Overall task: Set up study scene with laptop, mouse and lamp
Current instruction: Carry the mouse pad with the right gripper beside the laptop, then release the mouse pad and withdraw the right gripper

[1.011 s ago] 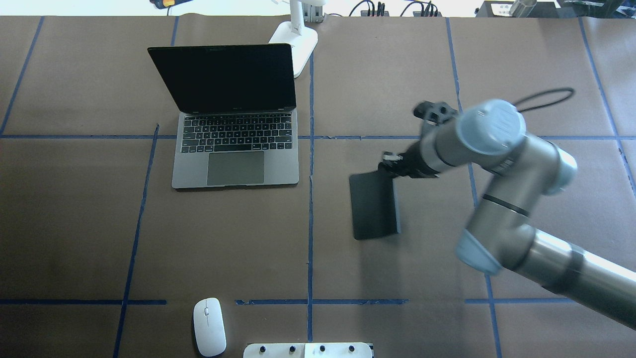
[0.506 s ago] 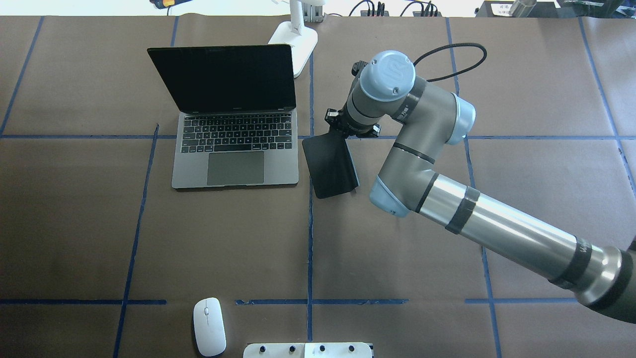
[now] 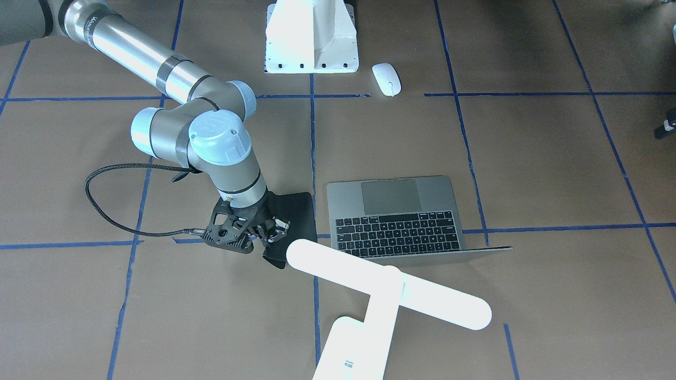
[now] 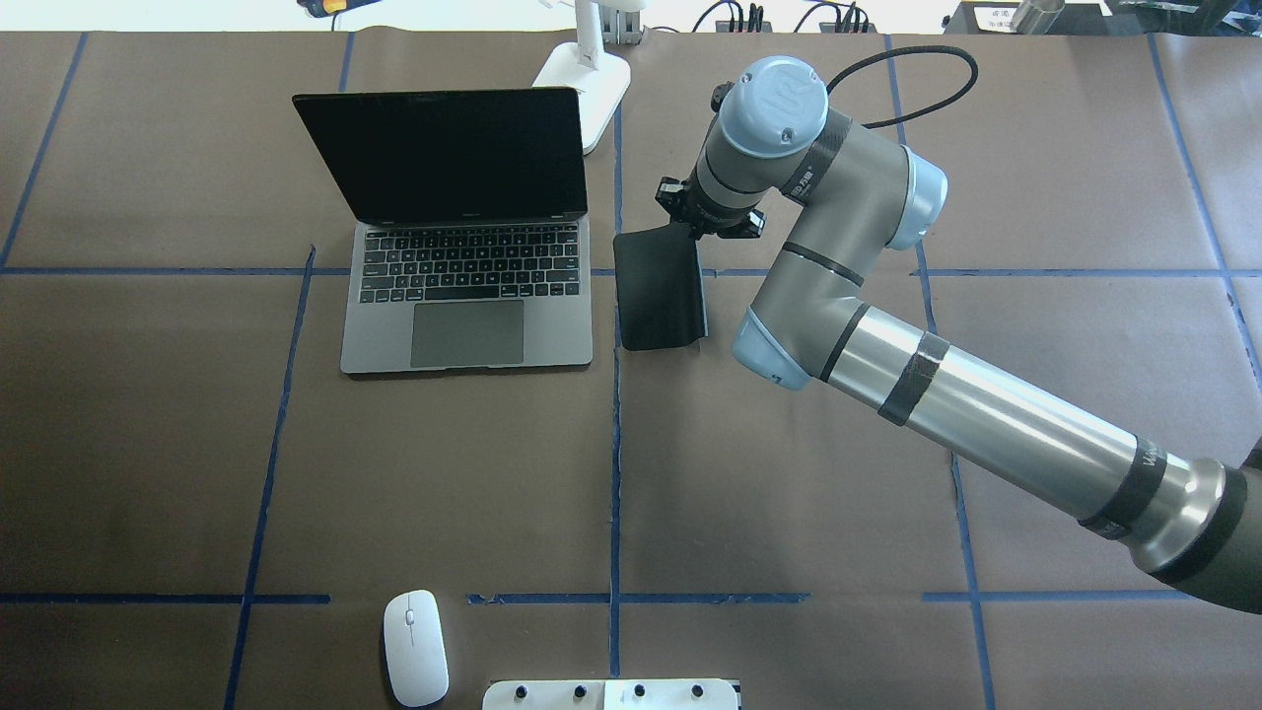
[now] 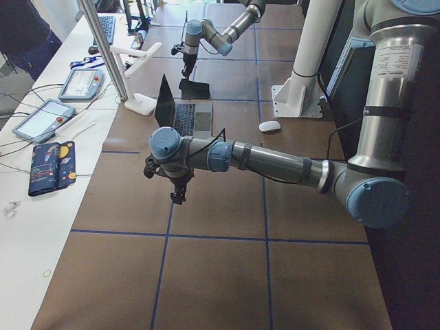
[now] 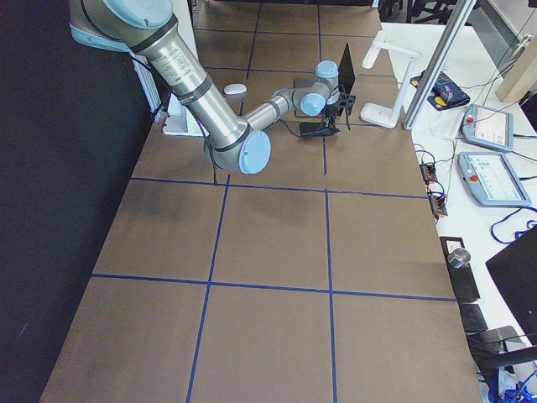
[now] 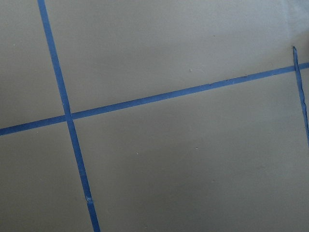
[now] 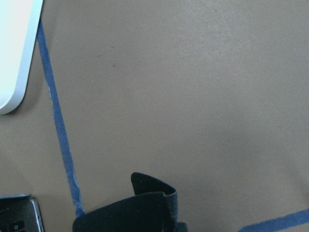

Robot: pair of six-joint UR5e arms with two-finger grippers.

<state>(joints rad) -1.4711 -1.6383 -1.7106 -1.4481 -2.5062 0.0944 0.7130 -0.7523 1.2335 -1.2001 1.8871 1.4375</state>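
The dark-grey laptop (image 4: 468,296) stands open left of centre, its screen black; it also shows in the front view (image 3: 396,216). The white mouse (image 4: 415,646) lies at the near edge, by the pedestal. The white lamp (image 3: 385,285) stands behind the laptop, its base (image 4: 584,79) at the far edge. My right gripper (image 4: 705,225) is shut on the far edge of a black mat (image 4: 659,291), which hangs tilted just right of the laptop. My left gripper (image 5: 179,196) hovers over bare table far to the left; I cannot tell its jaws.
A white pedestal (image 3: 311,37) with bolt holes stands at the robot's side of the table. A black cable (image 3: 105,200) loops from my right wrist. Blue tape lines grid the brown table (image 4: 444,473). Tablets and a rail lie on a side bench (image 5: 62,89).
My right arm has carried the black mat leftward and farther away, from the right half of the table to just beside the laptop's right edge. The laptop, mouse and lamp have not moved.
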